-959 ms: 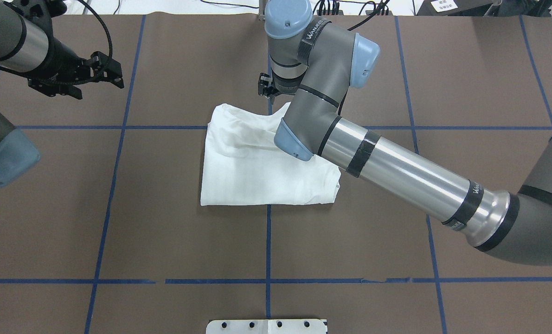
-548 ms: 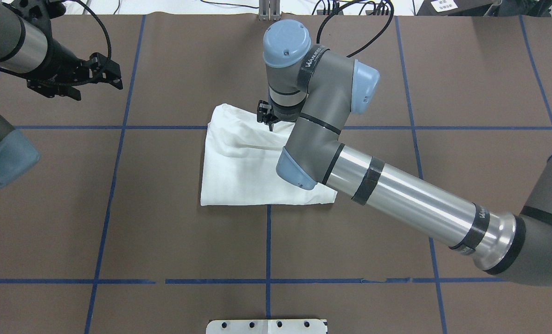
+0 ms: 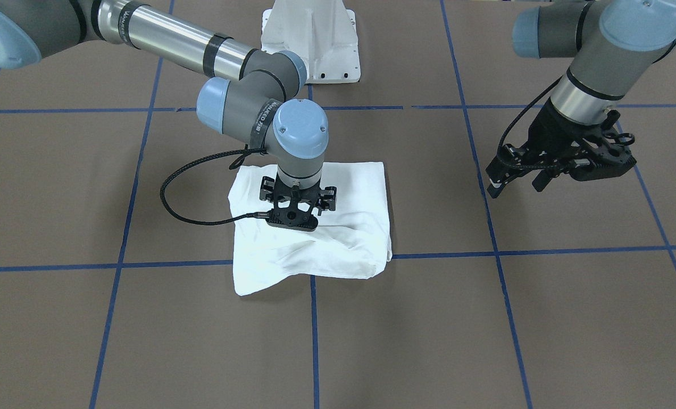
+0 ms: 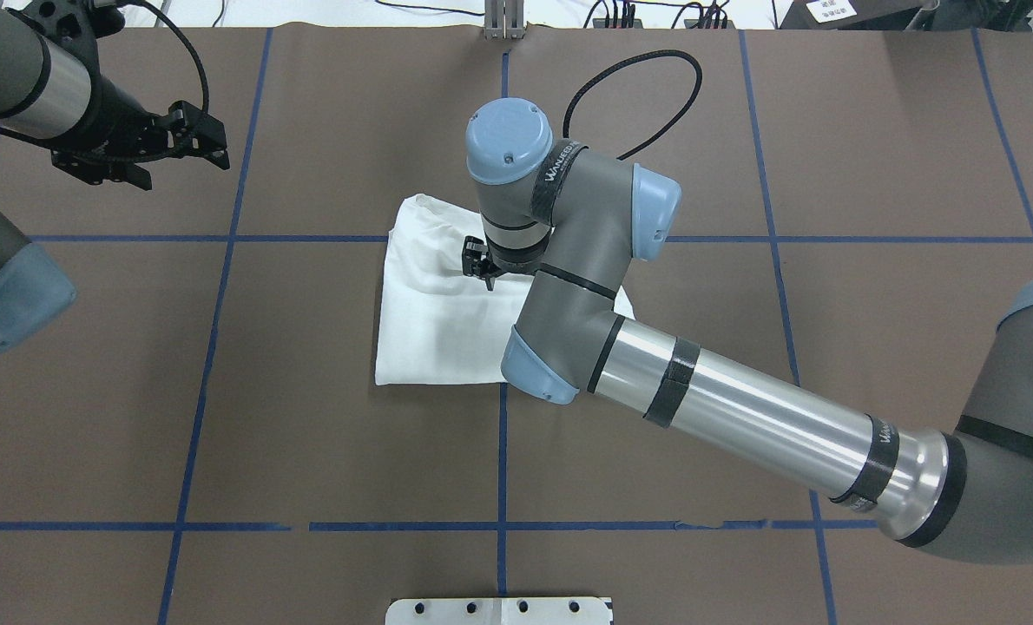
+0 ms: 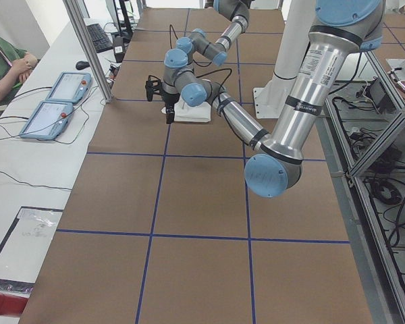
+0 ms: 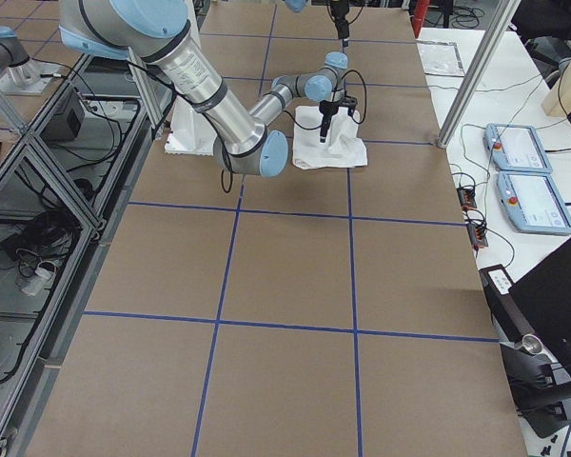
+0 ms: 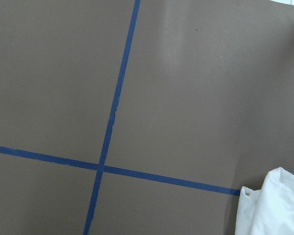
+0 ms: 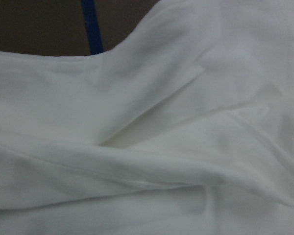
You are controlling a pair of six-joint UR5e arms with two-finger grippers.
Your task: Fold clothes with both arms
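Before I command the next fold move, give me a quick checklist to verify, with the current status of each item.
1. Right gripper over the white T-shirt: ok, it is low over the folded shirt's middle.
2. Right gripper's hold on the cloth: cannot tell. Its fingertips are hidden and the wrist view shows only fabric and a bit of taped table.
3. Left gripper out of the way: ok. It is open and empty, above bare table, apart from the shirt.
4. Shirt lying flat: not ok. It is creased and puffed along the edge farthest from the robot.
5. Black cable free of the cloth: cannot tell. Its loop passes over the shirt's edge.
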